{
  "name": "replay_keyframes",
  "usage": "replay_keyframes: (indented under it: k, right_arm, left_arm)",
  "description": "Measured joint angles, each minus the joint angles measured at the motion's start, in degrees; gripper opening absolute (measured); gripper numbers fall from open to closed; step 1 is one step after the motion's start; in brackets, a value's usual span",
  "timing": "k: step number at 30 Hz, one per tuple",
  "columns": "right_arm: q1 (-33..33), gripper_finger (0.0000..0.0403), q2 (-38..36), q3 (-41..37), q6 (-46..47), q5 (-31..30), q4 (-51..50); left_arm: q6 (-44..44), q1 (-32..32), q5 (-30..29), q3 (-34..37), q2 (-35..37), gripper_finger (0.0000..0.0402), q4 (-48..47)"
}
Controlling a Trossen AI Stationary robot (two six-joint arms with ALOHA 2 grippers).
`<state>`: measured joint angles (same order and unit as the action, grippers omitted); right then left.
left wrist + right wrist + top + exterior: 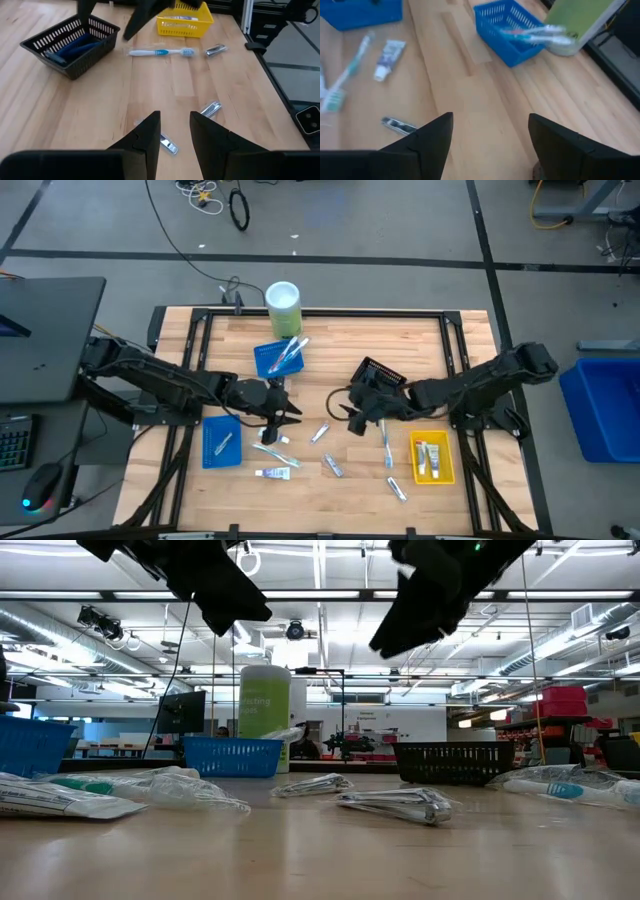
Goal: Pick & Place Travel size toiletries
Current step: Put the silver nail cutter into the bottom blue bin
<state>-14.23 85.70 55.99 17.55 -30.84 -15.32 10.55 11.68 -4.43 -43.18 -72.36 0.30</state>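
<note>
The toiletries lie scattered on the wooden table: a toothbrush (pixel 387 446), a second toothbrush (pixel 272 450), a white tube (pixel 272 473) and small silvery packets (pixel 321 432) (pixel 332 466) (pixel 397 488). A blue basket (pixel 278 358) holds toothbrushes, a black basket (pixel 70 45) holds dark blue razors, a yellow tray (pixel 432 457) holds tubes, and a blue tray (pixel 222 442) holds one item. My left gripper (pixel 281 406) (pixel 175 135) is nearly closed and empty above the table's middle. My right gripper (pixel 355 416) (pixel 490 135) is open and empty beside the black basket.
A tall green-and-white cylinder (pixel 283 305) stands at the far edge behind the blue basket. The two grippers face each other over the table's middle, a short way apart. Bare wood lies between them and at the far right of the table (pixel 440 350).
</note>
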Motion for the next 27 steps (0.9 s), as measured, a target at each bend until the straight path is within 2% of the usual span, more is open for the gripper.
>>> replay_keyframes:
  k: [4,7,10,13,20,27]
  right_arm:
    - [2.23,0.0265,2.90,0.00,-1.63,3.40,0.62]
    - [3.69,0.0256,4.36,-0.02,-4.51,4.00,0.73]
    - [5.06,0.0245,4.73,-0.02,-4.98,4.02,1.08]
    - [6.01,0.0236,4.42,-0.02,-4.99,4.05,0.58]
    - [7.35,0.0222,4.18,-0.02,-10.94,4.04,1.36]
    - [8.97,0.0217,4.18,-0.02,-11.71,4.03,2.73]
  left_arm:
    - [2.97,-0.01,-1.03,0.00,-0.39,0.0116,0.53]
    - [3.47,-0.04,0.47,0.04,-2.63,0.0127,3.36]
    - [2.73,-0.22,2.91,-0.11,-7.04,0.0142,9.52]
    - [2.77,-0.70,4.05,-0.41,-12.31,0.0159,11.30]
    - [2.88,-0.79,1.44,-3.50,-22.80,0.0188,14.34]
    - [4.31,-0.12,-3.14,-6.37,-32.13,0.0191,14.71]
